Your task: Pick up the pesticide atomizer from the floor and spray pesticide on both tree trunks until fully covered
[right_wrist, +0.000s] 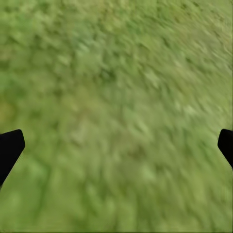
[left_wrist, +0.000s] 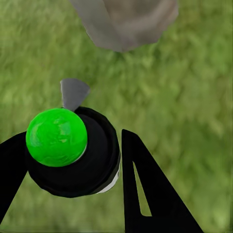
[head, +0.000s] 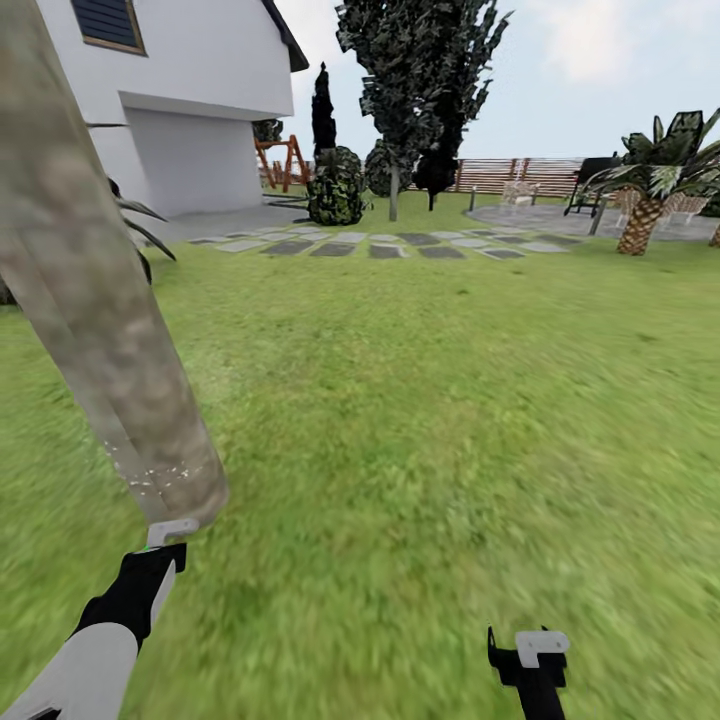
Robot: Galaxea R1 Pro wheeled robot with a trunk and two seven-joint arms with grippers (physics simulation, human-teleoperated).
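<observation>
The pesticide atomizer, a small black bottle with a bright green round tip, sits between the black fingers of my left gripper, which is shut on it. In the head view the left gripper hangs just below the base of the near tree trunk, a thick mottled grey-brown column leaning across the left side. Fine white specks of pesticide dot its lowest part. The trunk's base lies just ahead of the atomizer. The second tree stands far off across the lawn. My right gripper is open over grass.
Green lawn spreads ahead. A white house stands at the back left, grey stepping slabs cross the far lawn, a palm stands at the right, and a slatted fence runs behind.
</observation>
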